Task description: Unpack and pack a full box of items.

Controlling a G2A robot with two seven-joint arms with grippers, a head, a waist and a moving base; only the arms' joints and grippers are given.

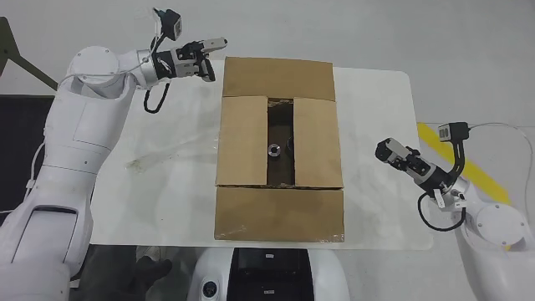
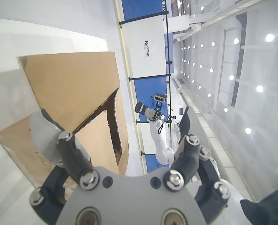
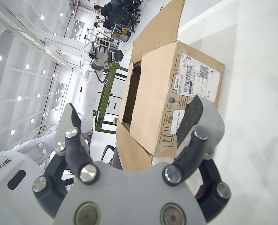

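Note:
A brown cardboard box (image 1: 280, 159) stands in the middle of the white table (image 1: 175, 176). Its two long flaps are folded outward and its two side flaps lie partly inward, leaving a narrow gap. Through the gap I see a small dark round item (image 1: 273, 150). My left gripper (image 1: 209, 57) hovers off the box's far left corner, open and empty; its wrist view shows the box (image 2: 78, 90) beyond the fingers. My right gripper (image 1: 386, 150) sits to the right of the box, open and empty, facing the labelled box side (image 3: 188, 80).
The table's right edge runs close to my right gripper. A yellow floor line (image 1: 468, 167) lies beyond it. A green metal frame (image 3: 108, 87) stands past the table on the left arm's side. Bare table surface lies left and right of the box.

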